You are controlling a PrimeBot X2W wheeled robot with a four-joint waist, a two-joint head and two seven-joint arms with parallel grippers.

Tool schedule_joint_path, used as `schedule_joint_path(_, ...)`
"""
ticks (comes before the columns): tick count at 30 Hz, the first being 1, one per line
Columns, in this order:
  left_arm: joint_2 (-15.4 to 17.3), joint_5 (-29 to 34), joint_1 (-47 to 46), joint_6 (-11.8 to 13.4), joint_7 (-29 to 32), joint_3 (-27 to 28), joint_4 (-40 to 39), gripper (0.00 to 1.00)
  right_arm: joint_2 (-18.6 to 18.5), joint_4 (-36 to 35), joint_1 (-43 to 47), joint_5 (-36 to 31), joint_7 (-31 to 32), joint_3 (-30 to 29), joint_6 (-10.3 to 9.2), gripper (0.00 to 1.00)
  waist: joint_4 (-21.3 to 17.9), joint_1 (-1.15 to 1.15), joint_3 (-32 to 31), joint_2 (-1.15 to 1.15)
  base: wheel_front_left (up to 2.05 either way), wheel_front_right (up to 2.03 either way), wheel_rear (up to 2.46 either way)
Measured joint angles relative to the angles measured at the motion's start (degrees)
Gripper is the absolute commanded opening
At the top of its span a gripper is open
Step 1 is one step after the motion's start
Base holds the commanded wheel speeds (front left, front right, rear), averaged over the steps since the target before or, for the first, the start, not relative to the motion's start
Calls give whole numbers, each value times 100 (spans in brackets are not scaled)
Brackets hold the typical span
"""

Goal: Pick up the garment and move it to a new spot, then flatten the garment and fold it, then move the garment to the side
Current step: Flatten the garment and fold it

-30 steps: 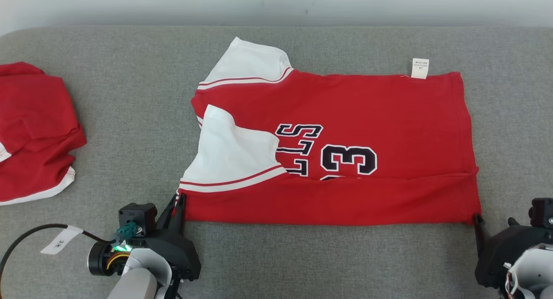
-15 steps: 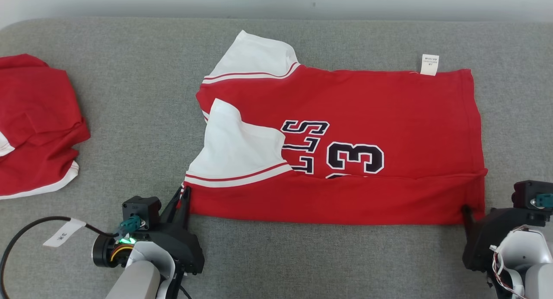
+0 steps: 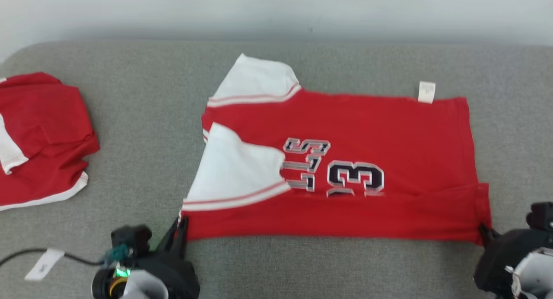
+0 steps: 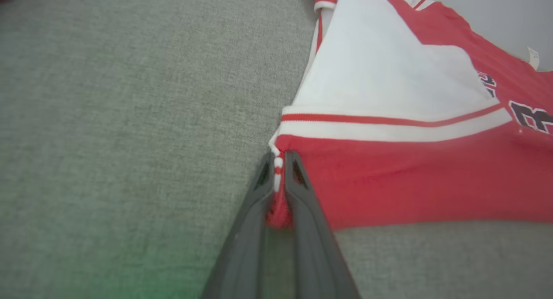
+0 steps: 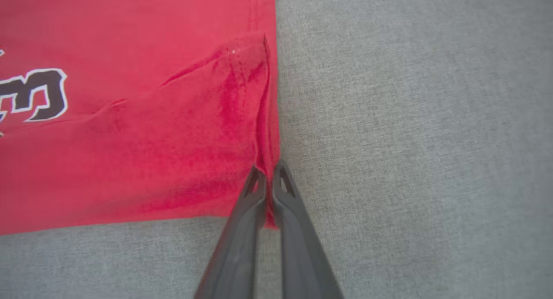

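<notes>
Jersey (image 3: 345,130) lay mid-pad (image 3: 129,117), long axis across the head view. Near edge was turned up in a band over the number. One white sleeve (image 3: 235,169) was folded in on top; the other stuck out at the far side. Head view was blurred, so fine detail was poor.

Left gripper (image 4: 280,158) was pinched tight on the near sleeve-end corner, with cloth bunched between the fingers. Right gripper (image 5: 268,171) was clamped on the near hem corner, and a crease ran off from it into the band. A second red garment (image 3: 39,135) sat well apart at the left.

Judgement: this looked like a pull toward the near side, with both near corners in hand.
- Keep both corners low and level, with the edge taut between them so the middle doesn't sag.
- Drag them toward the near side, away from the far edge by the label (image 3: 426,92).
- Keep the cloth down when letting go.
- Risks: the loose sleeve may slide out, and the right-hand bite looked thin and could slip.
</notes>
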Motion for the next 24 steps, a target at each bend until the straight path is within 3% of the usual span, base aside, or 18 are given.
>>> schedule_joint_path(7, 164, -258, 866, 94, 367, 86, -840, 0, 4, -434, 502, 187, 276, -187, 1, 0, 3, 0, -329, 0, 0, 0, 0)
schedule_joint_path(15, 465, -244, 1892, 470, 888, -9, -2076, 0, 2, -960, 1525, 670, 827, -258, 0, 0, 132, -2, -610, 0, 0, 0, 0)
schedule_joint_path(21, 534, -200, 2223, 668, 989, -62, -2410, 0, -3, -1102, 1959, 953, 945, -112, 0, 0, 155, -1, -601, 0, 0, 0, 0)
schedule_joint_path(22, 525, -200, 2240, 708, 983, -56, -2414, 33, -4, -1073, 1963, 973, 945, -69, 0, 0, 145, -1, -590, 0, 0, 0, 0)
schedule_joint_path(24, 527, -196, 2260, 721, 1011, -81, -2399, 100, -1, -982, 1971, 1039, 918, 20, 0, 100, 125, -2, -566, -1, 0, 0, 0)
